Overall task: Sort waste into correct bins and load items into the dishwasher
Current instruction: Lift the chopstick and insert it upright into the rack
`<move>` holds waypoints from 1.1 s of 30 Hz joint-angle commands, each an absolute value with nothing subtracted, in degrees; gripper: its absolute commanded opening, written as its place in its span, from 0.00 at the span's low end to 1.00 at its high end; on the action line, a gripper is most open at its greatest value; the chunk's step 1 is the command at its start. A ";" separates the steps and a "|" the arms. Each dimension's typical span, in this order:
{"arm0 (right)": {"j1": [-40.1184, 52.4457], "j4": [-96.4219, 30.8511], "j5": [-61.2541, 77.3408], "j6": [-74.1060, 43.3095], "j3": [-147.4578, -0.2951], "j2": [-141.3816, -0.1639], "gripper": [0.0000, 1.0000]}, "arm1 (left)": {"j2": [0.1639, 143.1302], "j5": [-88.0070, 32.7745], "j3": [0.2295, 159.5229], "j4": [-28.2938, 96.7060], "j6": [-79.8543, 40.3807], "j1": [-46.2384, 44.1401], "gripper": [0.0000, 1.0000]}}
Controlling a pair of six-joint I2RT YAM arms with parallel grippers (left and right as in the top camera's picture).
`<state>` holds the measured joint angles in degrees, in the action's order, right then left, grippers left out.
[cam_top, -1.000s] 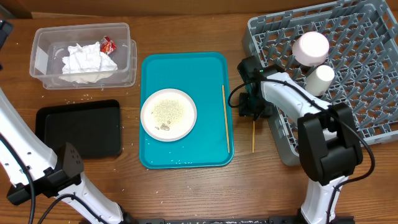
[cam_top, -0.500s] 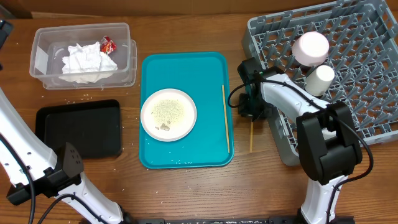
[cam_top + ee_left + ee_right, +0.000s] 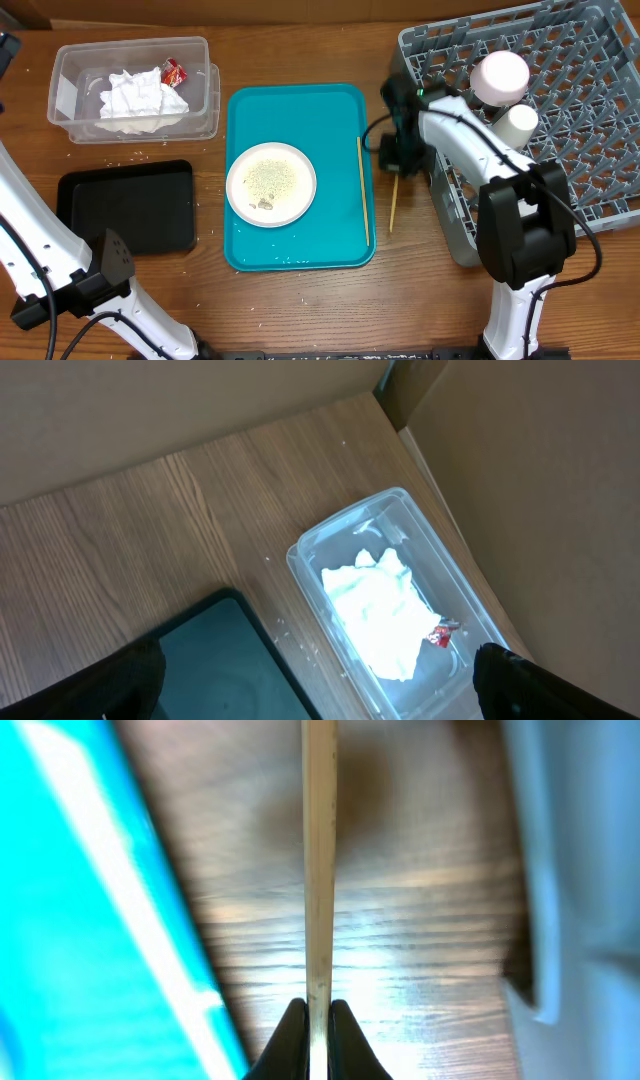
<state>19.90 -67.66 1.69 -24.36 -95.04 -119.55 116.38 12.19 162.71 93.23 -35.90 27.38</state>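
A thin, pale wooden chopstick (image 3: 320, 870) is pinched near its middle by the right hand (image 3: 401, 166), whose dark fingertips are clenched on it; it slants over the bare counter (image 3: 300, 310) between the teal tray (image 3: 300, 110) and the grey dish rack (image 3: 590, 150); a second chopstick (image 3: 363, 190) lies along the tray's right edge, beside a white plate (image 3: 271, 184) dusted with crumbs; the right arm reaches back along the rack's left wall, wrist turned downward. The clear tub (image 3: 62, 95) holds crumpled tissue (image 3: 140, 97) and a red wrapper (image 3: 174, 71); the black tray (image 3: 125, 205) lies just in front of it. The left hand (image 3: 318, 695) hangs high above the tub, fingers spread wide, grasping nothing.
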 commanded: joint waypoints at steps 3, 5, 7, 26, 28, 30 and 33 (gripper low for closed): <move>18.85 -72.38 -0.23 -15.97 -113.67 -118.63 0.04 | 116.90 12.16 162.85 93.14 -36.40 26.98 1.00; 16.71 -73.89 -4.32 -12.84 -120.40 -118.63 0.04 | 116.90 12.16 162.85 93.14 -36.40 26.98 1.00; 14.79 -74.02 -4.38 -9.37 -122.69 -118.63 0.04 | 116.90 12.16 162.85 93.14 -36.40 26.98 1.00; 6.72 -68.84 3.14 9.47 -122.96 -120.31 0.04 | 116.90 12.16 162.85 93.14 -36.40 26.98 1.00; 6.72 -68.93 3.09 9.50 -122.89 -120.84 0.04 | 116.90 12.16 162.85 93.14 -36.40 26.98 1.00; 6.72 -68.79 3.11 9.58 -122.54 -121.38 0.04 | 116.90 12.16 162.85 93.14 -36.40 26.98 1.00; 6.72 -69.06 3.14 10.98 -121.82 -122.26 0.04 | 116.90 12.16 162.85 93.14 -36.40 26.98 1.00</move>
<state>6.57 -69.04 2.72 9.06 -122.21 -120.90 116.38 12.16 162.71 93.23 -35.92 27.38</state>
